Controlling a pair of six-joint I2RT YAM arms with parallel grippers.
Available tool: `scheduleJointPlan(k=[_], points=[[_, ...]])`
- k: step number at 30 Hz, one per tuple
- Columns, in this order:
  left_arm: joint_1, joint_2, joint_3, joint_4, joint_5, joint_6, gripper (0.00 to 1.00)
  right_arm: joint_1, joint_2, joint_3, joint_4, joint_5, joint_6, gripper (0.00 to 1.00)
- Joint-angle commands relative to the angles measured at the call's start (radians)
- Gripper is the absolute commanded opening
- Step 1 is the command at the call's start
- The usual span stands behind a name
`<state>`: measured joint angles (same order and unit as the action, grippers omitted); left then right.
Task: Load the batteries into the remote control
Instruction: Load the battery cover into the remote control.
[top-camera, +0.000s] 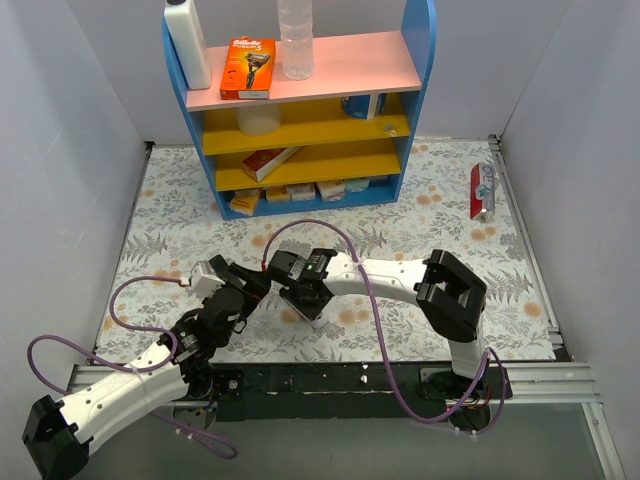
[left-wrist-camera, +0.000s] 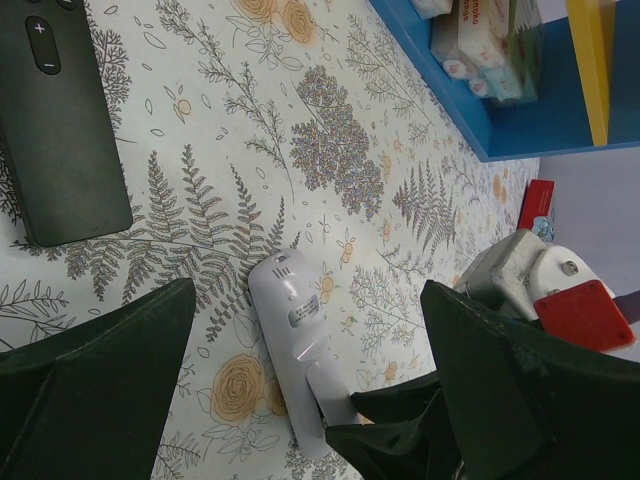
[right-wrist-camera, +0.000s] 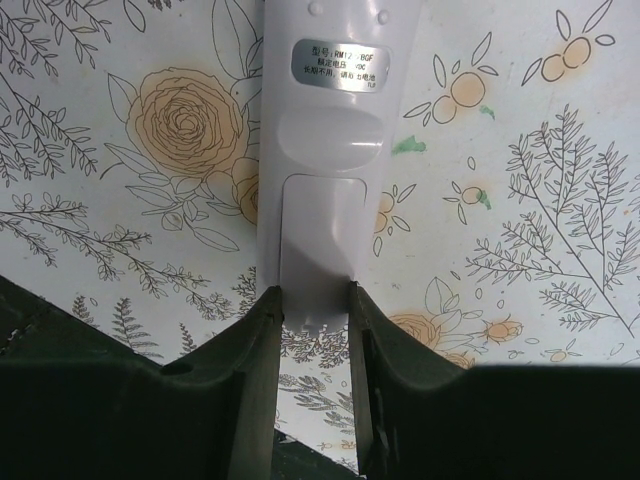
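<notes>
A white remote (right-wrist-camera: 322, 120) lies back side up on the flowered mat, with its battery cover (right-wrist-camera: 318, 235) closed. My right gripper (right-wrist-camera: 315, 300) is partly open at the remote's bottom end, its fingertips over the battery cover. In the left wrist view the white remote (left-wrist-camera: 290, 320) sits between my wide-open left gripper's (left-wrist-camera: 308, 330) fingers, and the right gripper (left-wrist-camera: 365, 415) is at its lower end. From above, the left gripper (top-camera: 245, 290) and right gripper (top-camera: 300, 300) meet at the mat's near middle. A black remote (left-wrist-camera: 60, 120) lies to the left. No batteries are in view.
A blue shelf unit (top-camera: 300, 110) with pink and yellow boards stands at the back and holds boxes and bottles. A red package (top-camera: 482, 190) lies at the far right of the mat. Purple cables loop over the mat near both arms.
</notes>
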<state>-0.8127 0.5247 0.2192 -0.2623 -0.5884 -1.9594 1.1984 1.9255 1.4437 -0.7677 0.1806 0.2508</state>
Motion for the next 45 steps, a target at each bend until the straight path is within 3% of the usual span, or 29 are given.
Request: scheduleJointPlan(k=[1,7,12,25,37,45], points=[[0.006,-0.008,-0.007,-0.012,-0.025,0.008,0.97,0.003,0.001,0.009,0.039,0.013,-0.001,0.36],[0.006,-0.006,-0.006,-0.012,-0.021,0.008,0.97,0.003,-0.026,0.0,0.056,0.005,-0.007,0.56],[0.006,-0.002,-0.003,-0.011,-0.014,0.008,0.97,0.003,-0.066,-0.012,0.073,0.005,-0.001,0.61],[0.006,0.006,0.009,-0.015,0.009,0.002,0.97,-0.003,-0.149,-0.153,0.165,0.056,0.019,0.45],[0.006,0.02,0.012,-0.017,0.013,-0.004,0.97,-0.005,-0.094,-0.229,0.217,0.019,0.018,0.42],[0.006,0.034,0.026,0.004,0.022,0.023,0.98,-0.01,-0.109,-0.194,0.232,0.049,0.002,0.42]])
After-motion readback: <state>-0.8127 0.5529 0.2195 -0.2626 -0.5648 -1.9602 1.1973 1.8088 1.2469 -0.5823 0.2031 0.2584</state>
